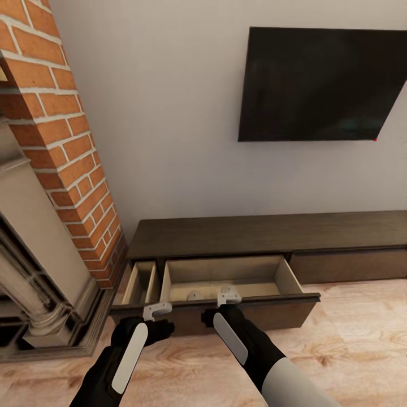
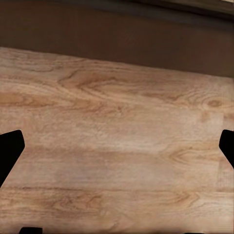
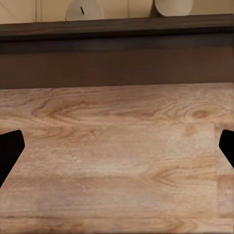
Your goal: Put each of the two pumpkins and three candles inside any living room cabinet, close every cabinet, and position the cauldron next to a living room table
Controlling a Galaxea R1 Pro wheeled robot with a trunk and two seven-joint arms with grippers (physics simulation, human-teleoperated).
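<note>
Closest in, both arms hang low over the wood floor (image 1: 350,322). The left tool (image 1: 157,310) and right tool (image 1: 229,296) sit right at the front edge of the pulled-out drawer, the right one a bit further ahead than the left. In each wrist view the dark fingertips (image 2: 9,151) (image 3: 10,148) sit way out at the frame edges with just floor planks between them, so both tools look spread wide and are carrying nothing.

Just ahead of the tools is the cabinet (image 1: 265,232), the long dark TV unit. Its big drawer (image 1: 294,277) is open, with a narrower open one (image 1: 138,280) beside it off past the left tool. Inside the big drawer, right past the right tool, there are two small pale grey round stubs, the candles (image 3: 84,9), sitting on the drawer floor against the front panel. One more round shape peeks out next to the tool in the head view, and I can't tell if a third is tucked behind it. No pumpkins visible in either drawer from here.

Further back: a brick column (image 1: 56,124) and the fireplace surround (image 1: 34,243) off to the left, and a TV (image 1: 322,85) on the wall (image 1: 164,113).

My guess is we're at the stash-the-candles stage and a drop just got done. The next move calls for backing off and fetching the rest, leaving the drawers open for now.
</note>
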